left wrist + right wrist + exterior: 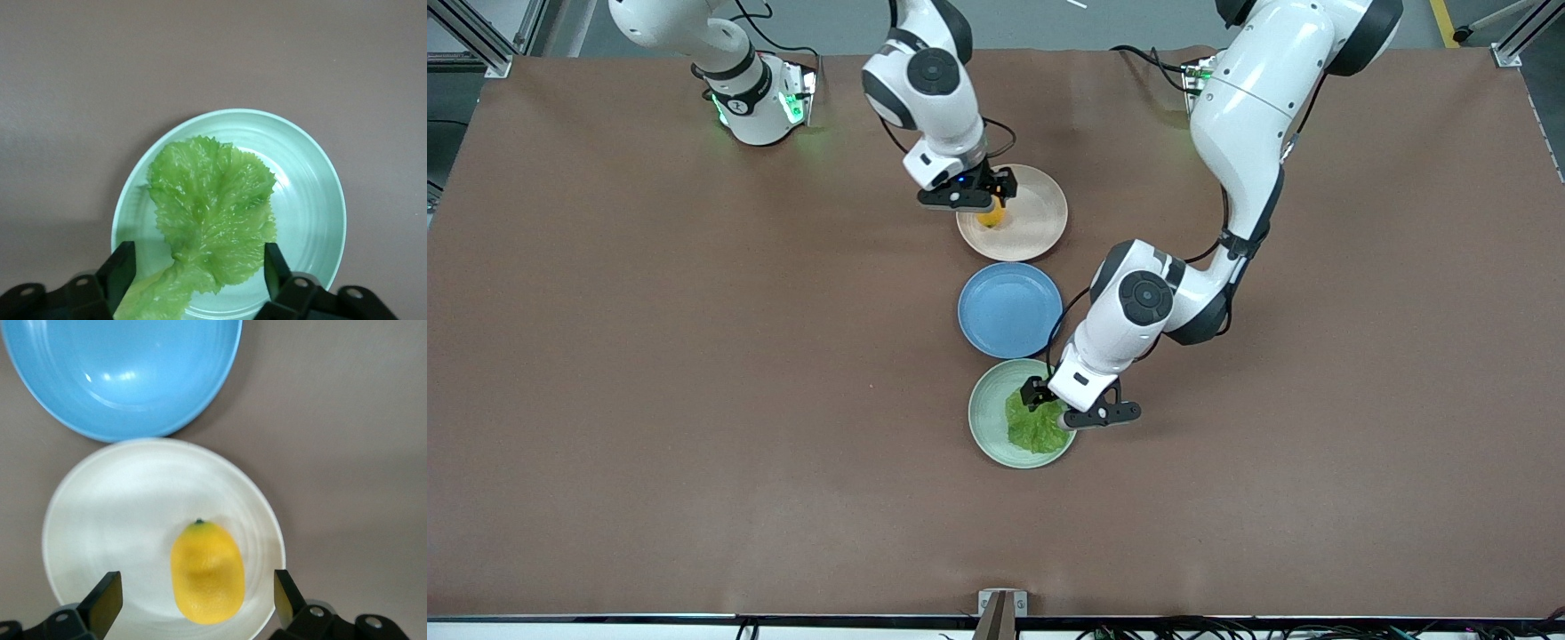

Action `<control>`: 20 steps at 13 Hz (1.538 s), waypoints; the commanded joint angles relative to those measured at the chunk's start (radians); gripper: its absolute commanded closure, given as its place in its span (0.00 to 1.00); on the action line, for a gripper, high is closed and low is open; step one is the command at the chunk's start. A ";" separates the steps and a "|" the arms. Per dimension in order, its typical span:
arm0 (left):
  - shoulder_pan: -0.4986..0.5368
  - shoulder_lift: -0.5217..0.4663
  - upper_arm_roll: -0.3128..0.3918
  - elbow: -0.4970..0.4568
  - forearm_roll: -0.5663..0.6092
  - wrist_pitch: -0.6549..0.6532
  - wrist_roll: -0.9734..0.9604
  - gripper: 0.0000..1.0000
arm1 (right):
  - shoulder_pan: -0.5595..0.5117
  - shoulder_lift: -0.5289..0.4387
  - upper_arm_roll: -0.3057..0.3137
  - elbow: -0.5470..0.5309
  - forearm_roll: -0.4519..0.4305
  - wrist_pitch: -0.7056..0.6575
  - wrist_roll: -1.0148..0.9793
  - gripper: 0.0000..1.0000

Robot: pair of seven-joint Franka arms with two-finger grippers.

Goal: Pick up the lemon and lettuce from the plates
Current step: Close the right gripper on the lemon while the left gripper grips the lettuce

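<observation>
With both sets of jaws wide open and empty, the right gripper (pixel 193 600) should drop squarely astride the lemon (pixel 207 572) on the beige plate (pixel 107 520), while the left gripper (pixel 199 273), over the green plate (pixel 313 200), pinches the lettuce (pixel 213 213) near its stem.

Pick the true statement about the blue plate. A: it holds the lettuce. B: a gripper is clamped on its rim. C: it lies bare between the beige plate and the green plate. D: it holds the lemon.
C: the blue plate carries nothing and sits between the beige plate with the lemon and the green plate with the lettuce.
</observation>
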 commanded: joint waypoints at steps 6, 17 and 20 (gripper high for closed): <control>-0.006 0.041 0.009 0.023 0.003 0.024 -0.010 0.33 | 0.058 0.089 -0.017 0.004 -0.138 0.063 0.197 0.00; -0.007 0.056 0.009 0.023 0.000 0.038 -0.034 0.78 | 0.070 0.120 -0.022 0.011 -0.138 0.098 0.251 0.97; -0.007 0.052 0.009 0.023 -0.001 0.036 -0.057 1.00 | -0.031 0.022 -0.025 0.011 -0.137 0.057 0.240 1.00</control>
